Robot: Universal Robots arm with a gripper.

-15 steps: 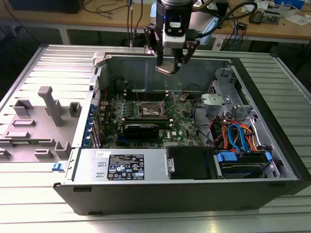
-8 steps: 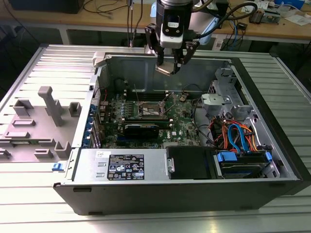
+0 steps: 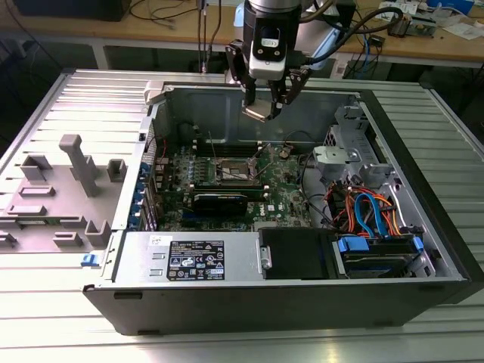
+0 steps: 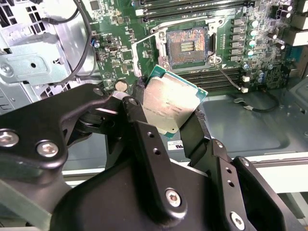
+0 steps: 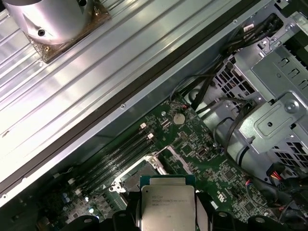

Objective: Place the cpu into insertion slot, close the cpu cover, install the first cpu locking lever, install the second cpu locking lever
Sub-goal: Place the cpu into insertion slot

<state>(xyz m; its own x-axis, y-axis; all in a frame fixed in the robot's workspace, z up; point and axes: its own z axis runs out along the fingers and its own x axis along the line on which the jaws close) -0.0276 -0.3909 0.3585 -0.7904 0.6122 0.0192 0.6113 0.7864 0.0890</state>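
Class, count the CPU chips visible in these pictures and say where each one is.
1: the cpu is held in the gripper above the open case; the insertion slot lies empty.

Beneath the fingers (image 3: 290, 89) spreads a ribbed aluminium table (image 3: 76, 98); beyond them, a long wooden workbench (image 3: 174, 32) carries tangled cables (image 3: 155, 11).

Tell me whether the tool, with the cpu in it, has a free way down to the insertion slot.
Probably yes. The tool holds the cpu above the open computer case, and the insertion slot lies uncovered, its contacts showing, with nothing lying over it in the second wrist view.
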